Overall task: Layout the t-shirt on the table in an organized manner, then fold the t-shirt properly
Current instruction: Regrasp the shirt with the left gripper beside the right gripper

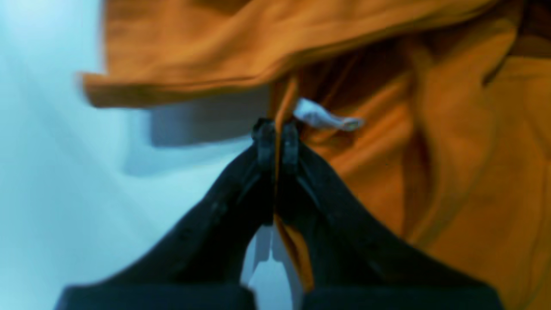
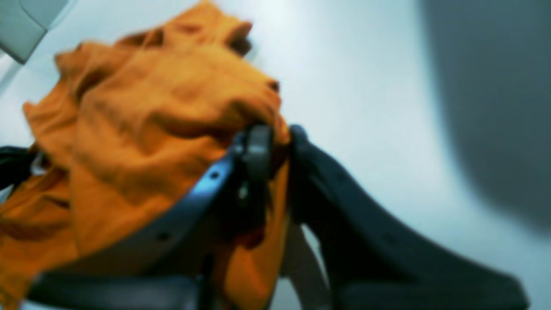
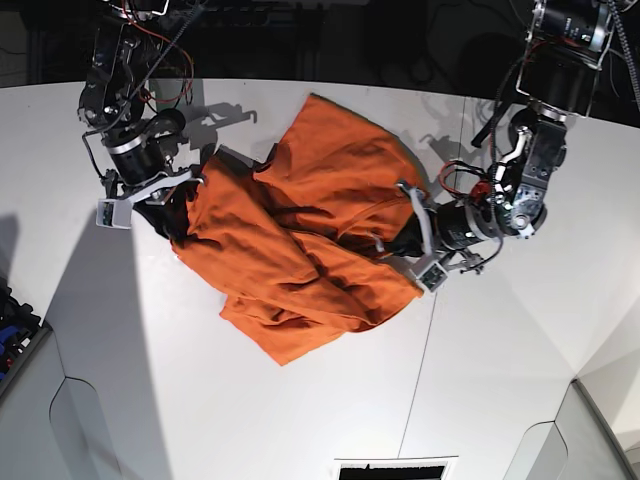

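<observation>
The orange t-shirt (image 3: 300, 235) is bunched and wrinkled across the middle of the white table (image 3: 300, 420), stretched between my two grippers. My left gripper (image 3: 408, 238) is shut on a fold of the shirt at its right edge. In the left wrist view the closed fingertips (image 1: 277, 133) pinch orange fabric (image 1: 452, 172) just beside the small white tag (image 1: 327, 118). My right gripper (image 3: 188, 195) is opening at the shirt's left edge. In the right wrist view (image 2: 275, 137) it still has orange cloth (image 2: 150, 120) between its fingers above the table (image 2: 366, 64).
A thin dark seam (image 3: 425, 350) runs down the table right of the shirt. A dark vent slot (image 3: 395, 468) sits at the front edge. Blue and dark objects (image 3: 12, 320) lie off the table's left side. The table front has angled cut corners.
</observation>
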Controlling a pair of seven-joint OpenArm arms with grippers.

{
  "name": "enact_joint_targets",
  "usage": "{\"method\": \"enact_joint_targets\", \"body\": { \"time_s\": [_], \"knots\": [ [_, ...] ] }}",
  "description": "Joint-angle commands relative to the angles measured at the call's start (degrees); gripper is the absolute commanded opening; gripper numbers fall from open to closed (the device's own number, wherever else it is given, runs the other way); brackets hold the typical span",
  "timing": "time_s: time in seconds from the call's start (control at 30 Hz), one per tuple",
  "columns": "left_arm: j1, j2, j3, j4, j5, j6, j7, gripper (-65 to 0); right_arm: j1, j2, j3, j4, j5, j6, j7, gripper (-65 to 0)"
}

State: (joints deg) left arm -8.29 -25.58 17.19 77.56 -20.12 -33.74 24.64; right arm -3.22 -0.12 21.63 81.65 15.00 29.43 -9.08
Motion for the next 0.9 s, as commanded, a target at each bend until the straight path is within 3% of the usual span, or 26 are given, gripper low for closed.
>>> {"method": "enact_joint_targets", "body": {
  "time_s": [0.0,0.2,0.37,0.57,0.7,0.87],
  "knots": [
    [-1.0,-1.7,-0.5,0.8,-0.7,0.3,0.0,-65.0,1.2,0.5,0.4,1.1,0.9,0.8,1.8,-51.6],
    [-1.0,-6.1,-0.9,0.8,-3.0,0.3,0.0,-65.0,3.0,0.5,2.0,1.1,1.1,0.8,1.8,-50.0],
    [-1.0,-5.7,-1.2,0.8,-3.8,0.0,0.0,-65.0,3.0,0.4,0.2,1.1,4.1,2.3,1.1,-50.0],
    [-1.0,-4.5,-1.2,0.8,-4.1,-0.4,0.0,-65.0,3.0,0.3,-7.3,1.1,3.2,2.3,1.1,-50.0],
    [-1.0,-4.6,-1.2,0.8,-4.5,-0.4,0.0,-65.0,3.0,-0.1,-10.0,1.0,-2.0,0.7,1.1,-50.0],
    [-1.0,-4.6,-1.2,0.8,-4.5,-0.4,0.3,-65.0,3.0,0.0,-9.4,1.0,-2.6,-2.3,1.2,-49.9]
  ]
}}
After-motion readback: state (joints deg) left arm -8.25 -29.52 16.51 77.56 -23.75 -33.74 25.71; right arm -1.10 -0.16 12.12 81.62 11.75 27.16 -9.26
